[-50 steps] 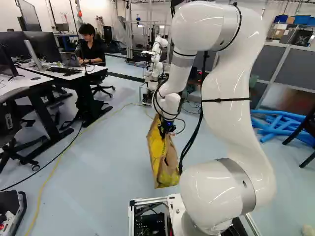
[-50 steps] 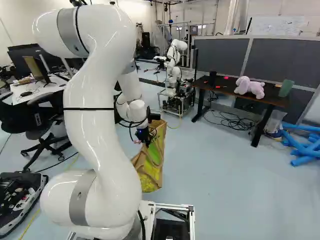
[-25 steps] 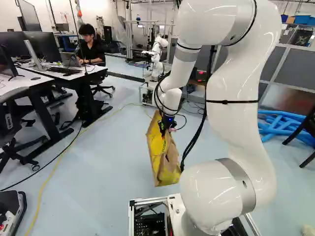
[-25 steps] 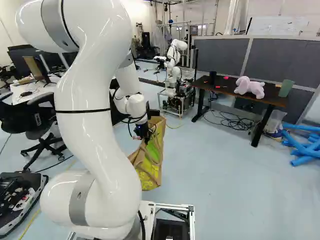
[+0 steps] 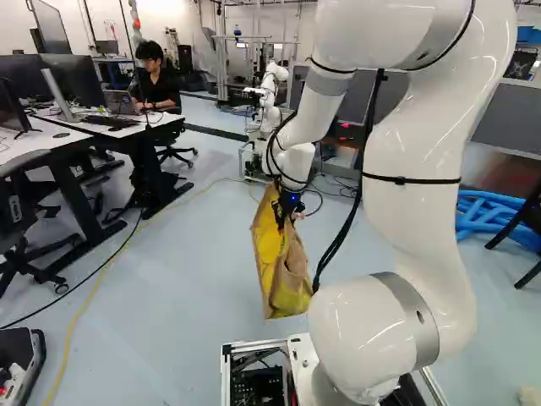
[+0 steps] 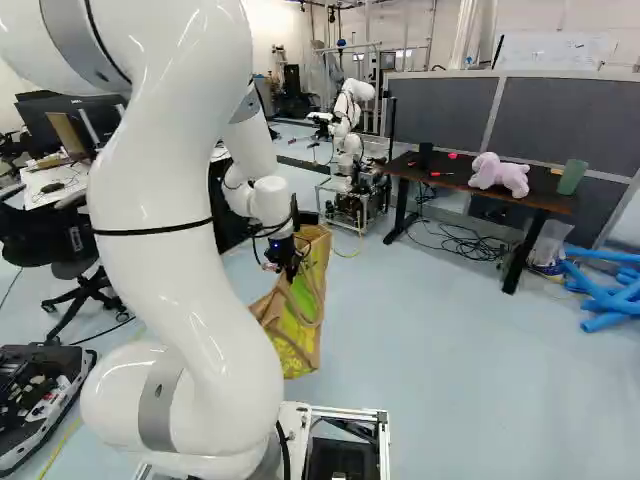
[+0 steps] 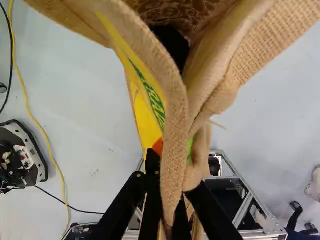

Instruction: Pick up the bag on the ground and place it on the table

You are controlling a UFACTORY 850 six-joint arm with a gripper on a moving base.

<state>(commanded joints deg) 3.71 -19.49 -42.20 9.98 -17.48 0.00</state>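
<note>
1. Gripper (image 7: 171, 202): clenched on the bag's handles (image 7: 174, 125), woven cloth pinched between its two fingers.
2. Bag (image 6: 299, 345): yellow and tan, hanging under the gripper, left of the dark table (image 6: 545, 188) and nearer the base in the right base view. Its mouth points up; its long axis is near upright, slightly aslant.
3. Change: the white arm (image 6: 165, 260) has folded back a little, and the bag has risen slightly with it. The base has not moved. The lift seems under way; the bag must still reach the dark table.
4. Plush toy (image 6: 499, 173): on the dark table.
</note>
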